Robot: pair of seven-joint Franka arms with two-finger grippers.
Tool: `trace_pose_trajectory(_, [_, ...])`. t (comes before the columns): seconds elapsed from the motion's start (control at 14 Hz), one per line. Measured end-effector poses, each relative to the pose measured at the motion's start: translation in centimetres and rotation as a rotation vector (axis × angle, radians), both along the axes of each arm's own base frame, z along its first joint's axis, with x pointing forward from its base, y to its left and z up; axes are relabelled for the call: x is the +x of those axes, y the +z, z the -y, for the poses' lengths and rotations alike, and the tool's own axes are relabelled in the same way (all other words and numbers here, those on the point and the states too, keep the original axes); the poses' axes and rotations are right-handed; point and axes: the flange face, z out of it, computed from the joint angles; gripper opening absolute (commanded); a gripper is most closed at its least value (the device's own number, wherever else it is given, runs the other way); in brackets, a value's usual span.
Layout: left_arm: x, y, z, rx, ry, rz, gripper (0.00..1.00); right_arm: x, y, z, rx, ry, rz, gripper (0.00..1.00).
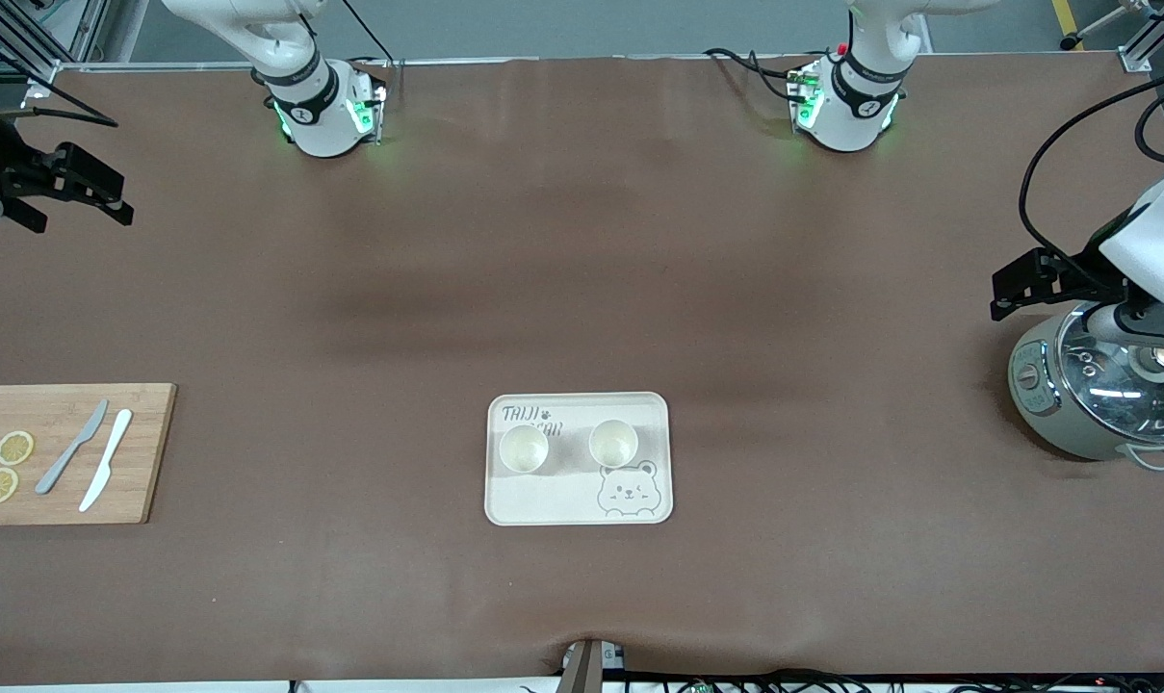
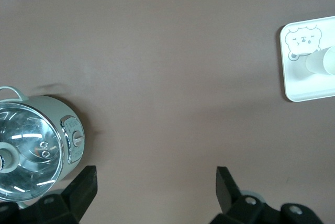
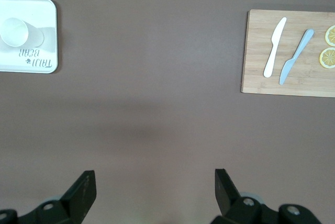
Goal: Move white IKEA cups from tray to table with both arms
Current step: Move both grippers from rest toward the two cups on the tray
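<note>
1. Front view: two white IKEA cups stand upright side by side on the bear-print tray [image 1: 579,505], near the table's middle. One cup [image 1: 524,448] is toward the right arm's end, the other cup [image 1: 612,443] toward the left arm's end, just above the bear drawing. The left gripper [image 1: 1034,284] hangs over the rice cooker [image 1: 1101,390]; the right gripper [image 1: 66,188] hangs over bare table, above the cutting board [image 1: 66,452] with its lemon slices [image 1: 6,467] and two knives [image 1: 90,457].
2. Left wrist view: the left gripper's fingers [image 2: 84,190] are spread wide, holding nothing, with the cooker's glass lid beside them and the tray well apart.
3. Right wrist view: the right gripper's fingers [image 3: 81,192] are spread wide and empty over brown table.
</note>
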Motion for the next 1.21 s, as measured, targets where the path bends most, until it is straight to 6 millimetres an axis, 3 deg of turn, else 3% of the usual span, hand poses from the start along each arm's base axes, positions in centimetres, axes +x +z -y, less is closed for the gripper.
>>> trace_pose_trajectory(0.29, [-0.2, -0.4, 0.6, 0.0, -0.009, -0.016, 1.0, 0.4, 0.6, 0.1, 0.0, -0.001, 0.014, 1.0])
trace_pose_trajectory(0.5, [-0.5, -3.2, 3.0, 0.024, -0.053, -0.057, 1.0, 0.6, 0.7, 0.0, 0.0, 0.0, 0.017, 1.0])
trace_pose_trajectory(0.79, [0.1, -4.2, 4.2, 0.022, -0.043, -0.035, 1.0, 0.6, 0.7, 0.1, -0.009, 0.0, 0.017, 1.0])
trace_pose_trajectory(1.0, [2.5, -6.3, 4.6, 0.008, 0.01, -0.016, 1.0, 0.8, 0.3, -0.4, -0.035, 0.014, 0.008, 1.0])
trace_pose_trajectory(1.21, [6.4, -11.4, 8.9, -0.029, 0.061, 0.036, 1.0, 2.0, -0.8, -2.0, -0.035, 0.044, 0.021, 1.0])
